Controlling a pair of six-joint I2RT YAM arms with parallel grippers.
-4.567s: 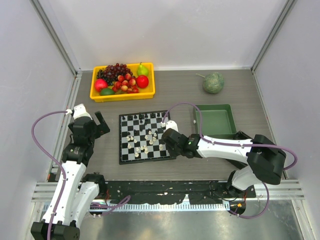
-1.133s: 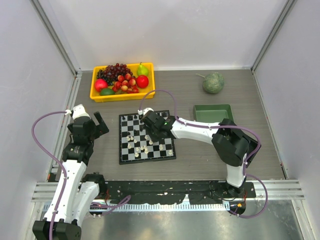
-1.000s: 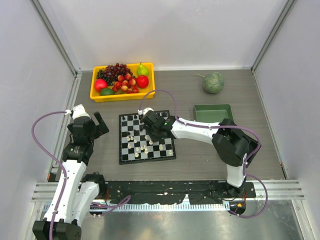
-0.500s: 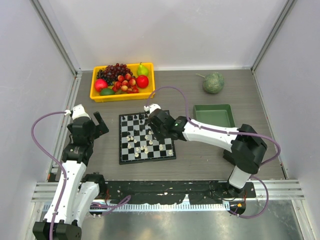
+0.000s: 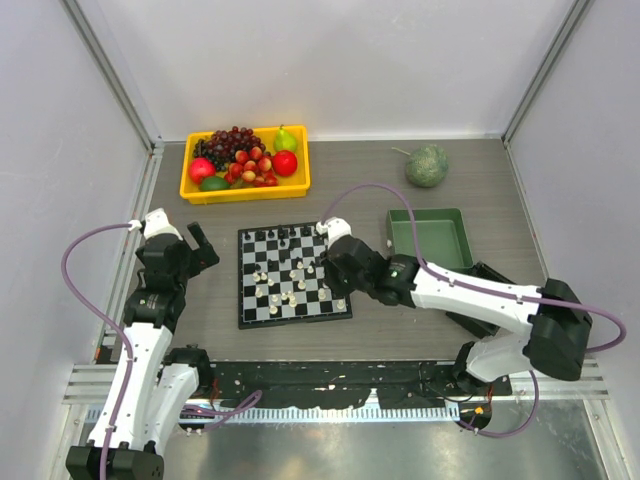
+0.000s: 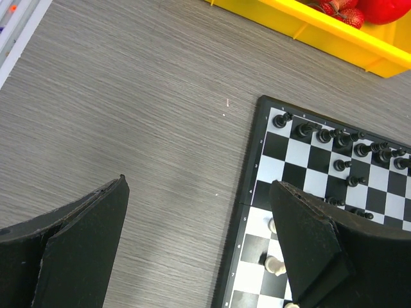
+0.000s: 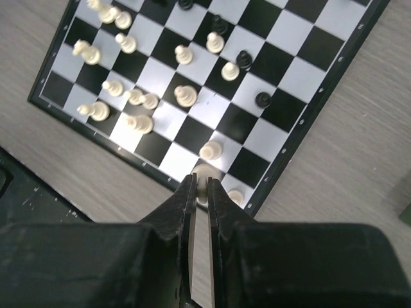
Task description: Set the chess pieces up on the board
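Note:
The board (image 5: 245, 322) lies mid-table, cream-white chess pieces (image 5: 275, 290) scattered on its near half and black ones (image 5: 285, 236) along the far rows. My right gripper (image 5: 335, 283) hovers over the board's right side. It (image 7: 200, 186) is shut on a cream-white piece (image 7: 204, 174), with more white pieces (image 7: 128, 96) spread beyond. My left gripper (image 5: 195, 245) hangs open over bare table left of the board (image 6: 253, 167). Nothing lies between its fingers (image 6: 199, 184). A row of black pieces (image 6: 321, 135) shows in the left wrist view.
A yellow tray (image 5: 245, 192) of fruit stands at the back left, and its wall (image 6: 321, 29) also shows in the left wrist view. A green tray (image 5: 392, 240) sits right of the board, with a green round fruit (image 5: 426, 165) behind it.
My right arm has swung from the board's middle toward its right side, its gripper staying shut. The left arm has not moved.

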